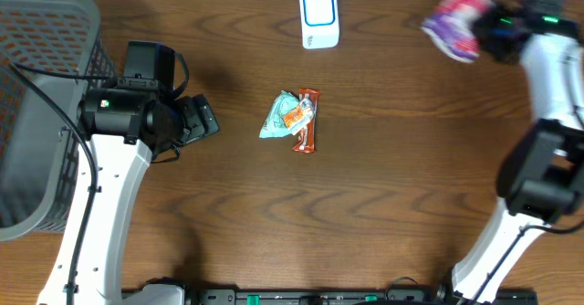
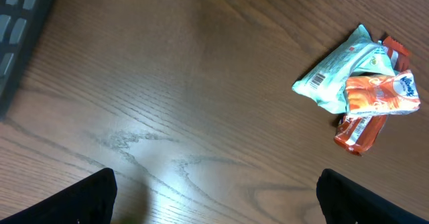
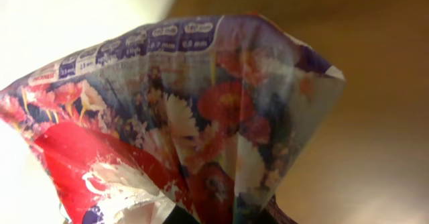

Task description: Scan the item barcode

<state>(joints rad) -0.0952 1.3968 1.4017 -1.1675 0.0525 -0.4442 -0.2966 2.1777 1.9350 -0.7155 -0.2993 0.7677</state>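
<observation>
The right gripper (image 1: 491, 26) is clamped on a crinkled purple floral plastic packet (image 1: 453, 22) over the far right corner of the brown wooden table (image 1: 411, 205). The left gripper (image 1: 203, 118), near the left edge, has its jaws apart and holds nothing. A white box-shaped scanner (image 1: 319, 17) sits at the far edge.

Wooden table (image 1: 411, 186) bears scanner (image 1: 319, 17), 3 wrappers (image 1: 297, 118) (heaped together).

A dark wood-grain table (image 1: 383, 186) carries a grey mesh basket (image 1: 50, 45) at its left edge, its corner also showing in the left wrist view (image 2: 20, 23). Near the table's middle, well apart from the basket, three wrappers lie in a heap. A teal packet (image 2: 335, 73) is printed with a barcode. An orange-and-white packet (image 2: 379, 93) overlaps it. A red-brown bar (image 2: 358, 131) lies beneath both.
</observation>
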